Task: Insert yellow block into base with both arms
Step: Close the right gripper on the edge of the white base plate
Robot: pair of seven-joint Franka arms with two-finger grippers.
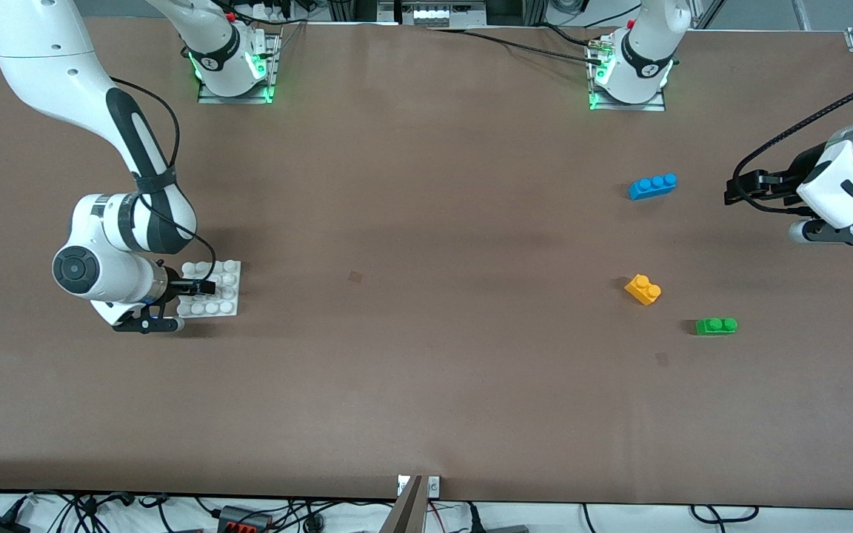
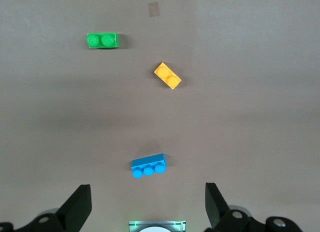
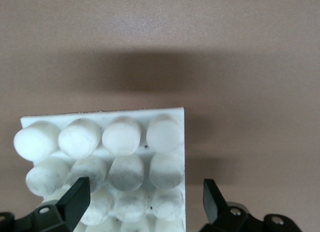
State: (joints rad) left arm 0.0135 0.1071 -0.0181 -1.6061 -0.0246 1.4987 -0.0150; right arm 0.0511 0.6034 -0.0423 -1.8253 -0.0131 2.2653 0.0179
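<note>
Front view puts the yellow block [image 1: 643, 289] on the bare table toward the left arm's end, free and untouched. The base [image 1: 213, 290] lies flat toward the right arm's end, well apart from the block.

The left gripper [image 1: 739, 189] hangs over the table at that same end, with nothing in it. In the left wrist view its fingers [image 2: 77, 208] stand wide apart and empty. From this gripper, on the front view's clock face, the block lies at about seven o'clock, nearer to the front camera. The blue brick [image 1: 652, 185] sits at about nine o'clock from the gripper, and the green brick [image 1: 716, 326] lies just beside the block at about four o'clock from it.

The block's long axis runs on a slant, from about ten o'clock to four o'clock in the front view, so it is not square to the table's edges. I judge that the left wrist must turn to set its fingers across the block's short sides.

The right gripper [image 1: 197, 286] is low over the base, fingers [image 3: 75, 198] spread wide, one over the studs and one just off the plate's edge; whether they touch it I cannot tell.

The left arm is plainly the nearer one to the block, so the pick looks to be its job, while the right arm has its open gripper over the base.
</note>
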